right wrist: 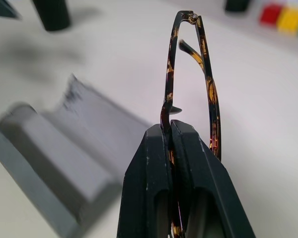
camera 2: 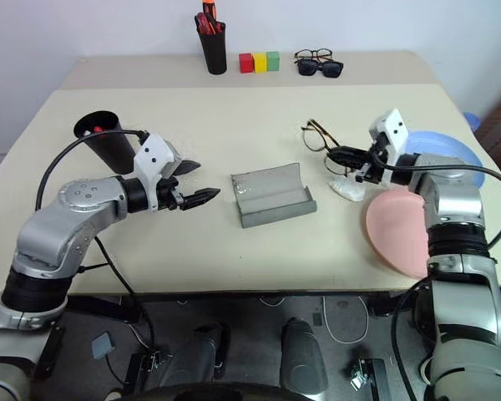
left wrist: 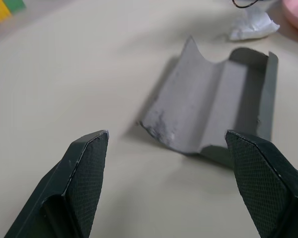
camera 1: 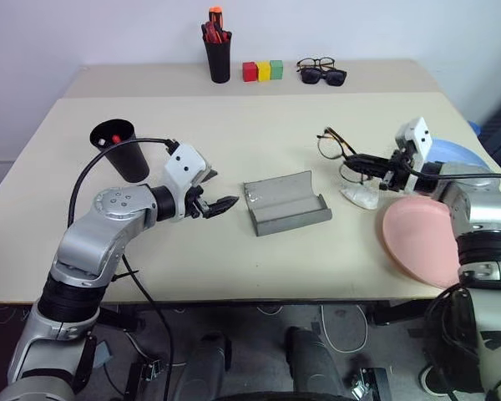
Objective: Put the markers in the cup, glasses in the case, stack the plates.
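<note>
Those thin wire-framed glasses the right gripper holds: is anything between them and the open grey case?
Nothing visible. The thin wire-framed glasses, pinched in the right gripper, hang over a white cloth; the open grey hard case lies empty just beyond.

1. No readable text anywhere — no labels, brands, numbers or signs.
2. Grey case [camera 1: 285,203] — plain inside and out.
3. Black cup [camera 1: 125,151] and coloured blocks [camera 1: 262,71] carry no lettering.

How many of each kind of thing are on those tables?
Pairs of glasses: 3
Plates: 2
Blocks: 3
Black cups: 2
Grey case: 1
White cloth: 1
Total: 12
</note>
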`<state>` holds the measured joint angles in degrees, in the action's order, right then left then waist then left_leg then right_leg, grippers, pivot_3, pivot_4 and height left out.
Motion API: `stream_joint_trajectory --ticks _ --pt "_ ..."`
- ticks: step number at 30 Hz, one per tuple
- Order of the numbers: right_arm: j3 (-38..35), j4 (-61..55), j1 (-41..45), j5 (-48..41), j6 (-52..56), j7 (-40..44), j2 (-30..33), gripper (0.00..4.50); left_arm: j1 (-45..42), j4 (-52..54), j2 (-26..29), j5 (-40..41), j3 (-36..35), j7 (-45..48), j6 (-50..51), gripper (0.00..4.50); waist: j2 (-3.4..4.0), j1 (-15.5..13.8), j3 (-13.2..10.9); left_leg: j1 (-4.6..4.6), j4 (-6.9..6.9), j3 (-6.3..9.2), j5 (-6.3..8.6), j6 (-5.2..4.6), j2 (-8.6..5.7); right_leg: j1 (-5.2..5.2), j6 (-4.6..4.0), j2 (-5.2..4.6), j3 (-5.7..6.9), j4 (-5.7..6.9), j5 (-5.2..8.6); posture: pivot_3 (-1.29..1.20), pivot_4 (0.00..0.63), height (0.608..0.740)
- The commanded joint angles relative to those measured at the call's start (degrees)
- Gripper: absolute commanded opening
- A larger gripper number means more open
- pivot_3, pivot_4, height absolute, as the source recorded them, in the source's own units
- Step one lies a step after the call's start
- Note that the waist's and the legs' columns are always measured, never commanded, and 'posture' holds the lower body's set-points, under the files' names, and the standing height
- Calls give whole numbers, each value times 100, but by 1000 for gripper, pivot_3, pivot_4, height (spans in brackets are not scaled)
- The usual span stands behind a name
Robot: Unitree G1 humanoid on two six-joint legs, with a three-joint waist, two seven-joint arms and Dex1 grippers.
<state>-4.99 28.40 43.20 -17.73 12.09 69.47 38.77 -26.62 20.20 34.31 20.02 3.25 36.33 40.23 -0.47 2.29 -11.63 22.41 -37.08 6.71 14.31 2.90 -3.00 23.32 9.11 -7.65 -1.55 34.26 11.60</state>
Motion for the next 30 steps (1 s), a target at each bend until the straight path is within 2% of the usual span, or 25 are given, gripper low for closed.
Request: stream_joint_trajectory --ticks 1,2,8,15,20,30 --pt "169 -553 54 -153 -128 265 -180 104 250 123 -17 -131 -469 -82 -803 3856 0 24 0 0 1 0 0 0 0 1 0 0 0 0 0 0 150 740" --pt "214 -550 82 -146 -142 295 -244 104 354 169 56 -220 -513 -44 -1024 3856 0 27 0 0 1 0 0 0 0 2 0 0 0 1 0 0 150 740" --pt "559 -285 337 -47 -350 656 -507 104 1045 233 395 1285 -1580 1369 -1119 3856 2 27 -1 0 0 0 -1 2 1 5 -5 1 0 4 -2 0 150 740" --pt "905 529 638 208 -749 1093 -720 104 1614 296 1446 2359 -2052 2888 -707 3856 2 16 -2 0 2 0 -1 1 3 6 -6 2 0 5 -1 0 150 740" --pt "1178 1062 754 496 -918 1452 -753 104 1693 30 2092 2476 -2105 3834 -845 3856 4 30 -3 0 6 0 -1 1 4 9 -11 4 1 7 1 0 150 740" --pt "1386 1486 893 871 -1240 1940 -667 104 1582 -34 2125 2343 -1914 4018 -1059 3856 6 40 -4 0 8 -1 -1 2 6 13 -8 6 0 9 -1 0 150 740"
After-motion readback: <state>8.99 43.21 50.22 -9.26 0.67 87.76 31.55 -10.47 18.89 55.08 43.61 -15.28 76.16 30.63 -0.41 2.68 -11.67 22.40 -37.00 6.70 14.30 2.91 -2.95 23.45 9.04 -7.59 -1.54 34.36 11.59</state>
